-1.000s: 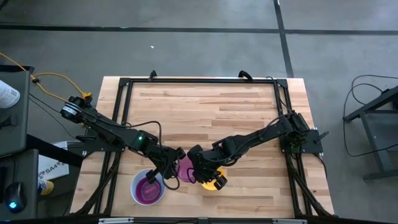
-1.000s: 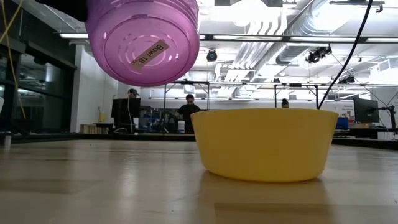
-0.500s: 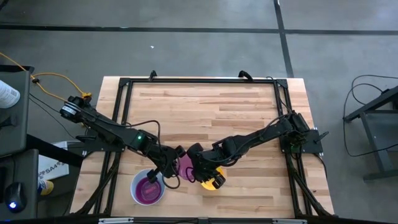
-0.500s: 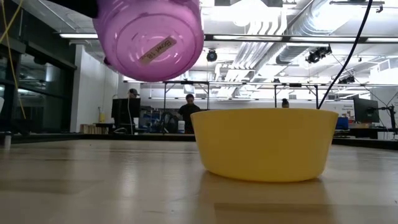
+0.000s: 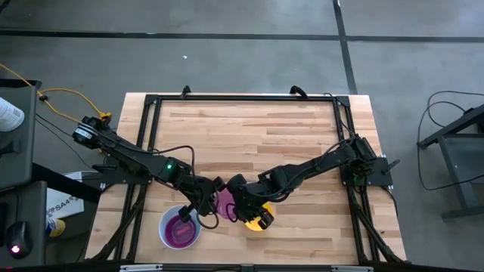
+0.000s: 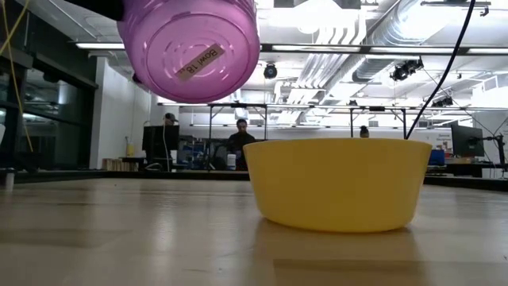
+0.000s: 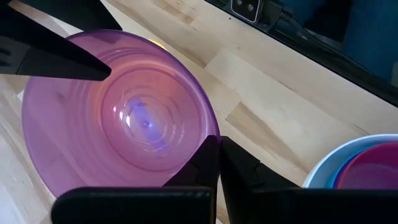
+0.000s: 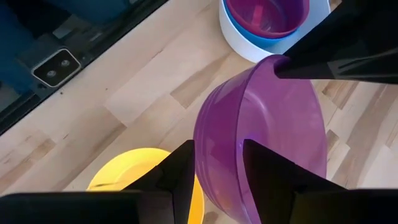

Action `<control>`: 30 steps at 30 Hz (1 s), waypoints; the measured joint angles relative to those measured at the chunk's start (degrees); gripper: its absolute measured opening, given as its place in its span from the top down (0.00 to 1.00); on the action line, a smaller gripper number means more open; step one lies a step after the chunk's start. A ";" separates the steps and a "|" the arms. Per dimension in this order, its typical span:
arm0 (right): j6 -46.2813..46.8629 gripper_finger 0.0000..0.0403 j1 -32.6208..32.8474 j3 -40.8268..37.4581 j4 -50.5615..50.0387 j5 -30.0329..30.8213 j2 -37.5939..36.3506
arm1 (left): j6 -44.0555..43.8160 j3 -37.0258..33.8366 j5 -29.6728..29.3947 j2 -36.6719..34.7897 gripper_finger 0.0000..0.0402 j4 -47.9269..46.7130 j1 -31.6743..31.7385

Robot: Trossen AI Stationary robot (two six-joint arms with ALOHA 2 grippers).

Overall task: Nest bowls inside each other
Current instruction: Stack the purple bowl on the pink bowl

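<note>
Right now the purple bowl hangs in the air over the table, tilted so its underside faces the low camera, and the sticker there reads "Bowl 18", or close to it; the last character is hard to make out. My left gripper is pinched together on the bowl's rim, and its fingertips are cut off by the wall they clamp. My right gripper straddles the opposite rim, one finger inside and one outside, standing apart around the wall; I cannot tell whether the pads touch it.

The yellow bowl sits upright on the table just beside and below, half hidden under my right arm from above. The white bowl rests near the table's front edge with a blue bowl and a red bowl nested in it, the red one tinged magenta.
</note>
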 joint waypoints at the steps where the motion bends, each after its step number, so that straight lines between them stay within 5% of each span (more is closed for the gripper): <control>1: 0.00 0.68 0.00 0.00 0.02 -0.44 0.00 | -0.02 0.00 0.15 0.00 1.00 0.04 0.00; 30: 0.89 0.67 0.00 0.00 -1.05 -2.40 -1.64 | 0.09 0.02 -0.03 0.02 1.00 1.41 0.00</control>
